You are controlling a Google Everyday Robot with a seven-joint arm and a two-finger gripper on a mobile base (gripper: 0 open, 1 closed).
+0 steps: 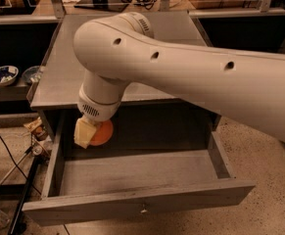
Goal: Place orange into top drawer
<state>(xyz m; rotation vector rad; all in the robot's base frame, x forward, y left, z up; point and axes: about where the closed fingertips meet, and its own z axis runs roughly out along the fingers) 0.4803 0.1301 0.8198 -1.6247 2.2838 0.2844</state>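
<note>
The white robot arm [191, 72] filled about a quarter of the view, sweeping in from the right above the top drawer [132, 173] and bending down at a thick rounded joint over the drawer's back-left corner. The grey bench [59, 82] sat directly above the top drawer, and its front edge overhung the drawer's rear part. The top drawer stood pulled well out toward the camera, a wide, shallow grey wooden box with its floor exposed and bare, and its flat front panel nearest the viewer.

The end effector [93, 134] hung below the arm's ribbed wrist, inside the back-left part of the drawer opening and above the drawer floor. It held the orange [103, 132], with 1 pale, cream-coloured finger [84, 133] pressed against the fruit's left side; the opposite finger was hidden. The orange was clear of the drawer floor, near the drawer's left wall and just under the bench edge.

To the left of the drawer, on a lower shelf, sat 2 bowls, 1 of them blue and white [1, 75]. A small metal pull [143, 210] marked the centre of the drawer's front panel.
</note>
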